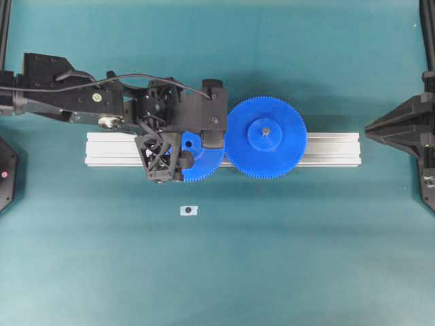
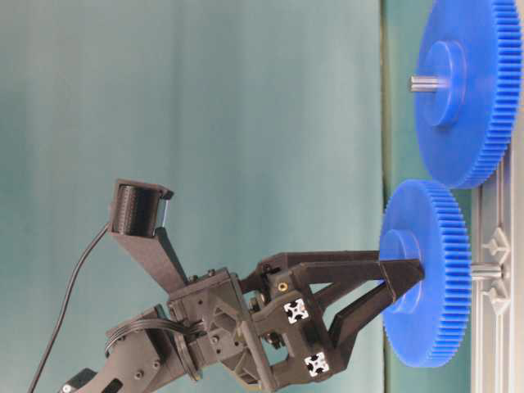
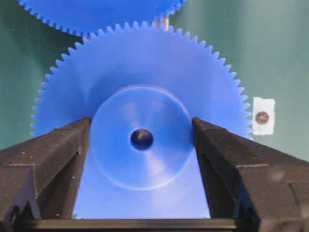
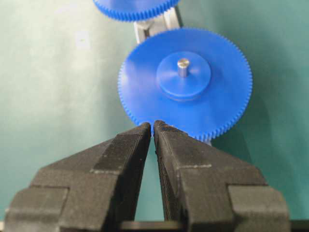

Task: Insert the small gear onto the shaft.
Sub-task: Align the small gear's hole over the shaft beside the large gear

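Teal worktop (image 1: 102, 258) carries an aluminium rail (image 1: 333, 149). Your left hand (image 3: 141, 145) clamps the small gear (image 3: 145, 87) by its hub, over the rail, teeth against the wider blue gear (image 1: 266, 137). Your right hand (image 4: 153, 126) sits pinched together, holding nothing. You can see the shaft.

Wide blue gear (image 1: 266, 138) on aluminium rail (image 1: 333, 149), small white tag (image 1: 188, 210), teal table (image 1: 306, 258)

Small gear (image 1: 204, 163) over the rail (image 1: 326, 149), just left of the wider gear (image 1: 266, 138).
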